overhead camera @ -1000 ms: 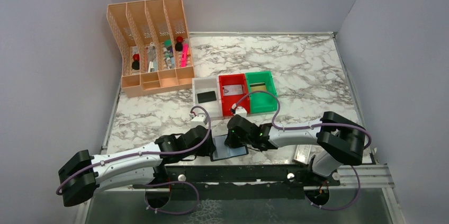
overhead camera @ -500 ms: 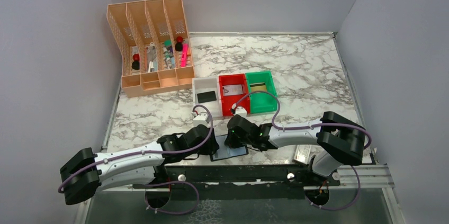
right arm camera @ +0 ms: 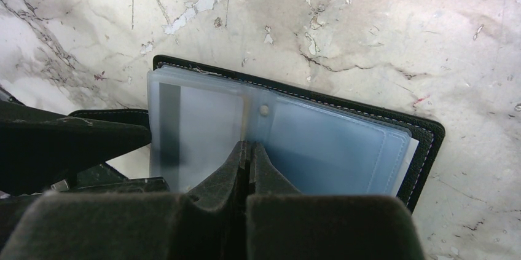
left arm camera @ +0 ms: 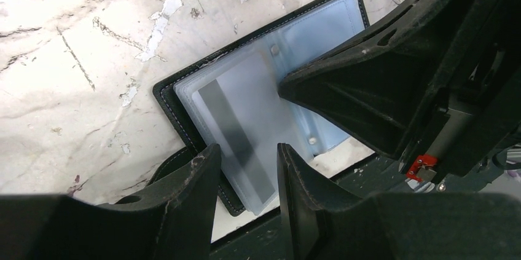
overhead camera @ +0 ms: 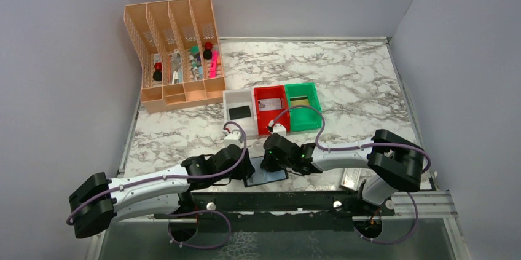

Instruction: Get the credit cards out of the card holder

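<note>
Open card holder (overhead camera: 266, 177) on table (overhead camera: 356, 75), lower centre of frame, right fingers (right arm camera: 236, 171) shut, tips on its pockets, left fingers (left arm camera: 199, 177) partly open, holding nothing, astride a striped card (left arm camera: 233, 125)

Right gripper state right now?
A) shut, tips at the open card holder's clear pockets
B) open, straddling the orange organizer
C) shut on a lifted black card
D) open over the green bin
A: the right gripper has its fingers pressed together with nothing between them, tips at the card holder and its clear pockets.

Card holder (overhead camera: 270, 177) at table (overhead camera: 344, 82) near edge, card (left arm camera: 236, 128) apparently inside, bins (overhead camera: 255, 111) behind.
</note>
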`<state>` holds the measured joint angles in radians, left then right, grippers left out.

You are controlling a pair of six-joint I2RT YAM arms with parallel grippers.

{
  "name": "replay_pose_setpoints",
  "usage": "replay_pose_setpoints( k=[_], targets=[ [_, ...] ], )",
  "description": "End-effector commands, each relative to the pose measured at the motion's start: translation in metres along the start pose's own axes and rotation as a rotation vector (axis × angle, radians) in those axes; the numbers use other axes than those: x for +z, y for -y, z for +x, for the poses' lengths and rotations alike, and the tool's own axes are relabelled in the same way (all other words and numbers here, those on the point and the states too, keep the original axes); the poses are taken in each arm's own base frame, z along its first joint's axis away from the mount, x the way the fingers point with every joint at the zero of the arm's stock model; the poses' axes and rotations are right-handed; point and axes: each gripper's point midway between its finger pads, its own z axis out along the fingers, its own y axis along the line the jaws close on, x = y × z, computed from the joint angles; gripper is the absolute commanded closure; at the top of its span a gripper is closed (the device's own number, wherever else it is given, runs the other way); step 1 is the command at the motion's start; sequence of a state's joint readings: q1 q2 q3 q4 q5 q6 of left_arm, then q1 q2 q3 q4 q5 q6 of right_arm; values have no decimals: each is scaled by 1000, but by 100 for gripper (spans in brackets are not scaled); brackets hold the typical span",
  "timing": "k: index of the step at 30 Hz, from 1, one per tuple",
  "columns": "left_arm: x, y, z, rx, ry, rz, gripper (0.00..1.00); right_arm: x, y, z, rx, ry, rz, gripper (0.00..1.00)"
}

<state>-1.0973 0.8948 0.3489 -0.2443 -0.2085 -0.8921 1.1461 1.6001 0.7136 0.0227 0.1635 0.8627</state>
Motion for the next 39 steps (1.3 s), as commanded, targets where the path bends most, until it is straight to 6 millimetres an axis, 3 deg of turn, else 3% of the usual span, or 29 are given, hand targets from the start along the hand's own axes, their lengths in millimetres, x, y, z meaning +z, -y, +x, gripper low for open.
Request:
replay_pose_setpoints(
  k=[1, 9, 25, 39],
  targets=[
    [-1, -4, 2, 5, -3, -17, 59, 3, 70, 49, -87, -156, 227, 99],
    [3, -9, 7, 11, -23, -45, 58, 3, 72, 50, -87, -157, 229, 99],
    [-2, 15, -5, 17, 1, 43, 59, 4, 72, 52, -86, -160, 229, 99],
    [-4, 16, -6, 35, -13, 19, 60, 6, 73, 54, -88, -168, 229, 99]
  ],
)
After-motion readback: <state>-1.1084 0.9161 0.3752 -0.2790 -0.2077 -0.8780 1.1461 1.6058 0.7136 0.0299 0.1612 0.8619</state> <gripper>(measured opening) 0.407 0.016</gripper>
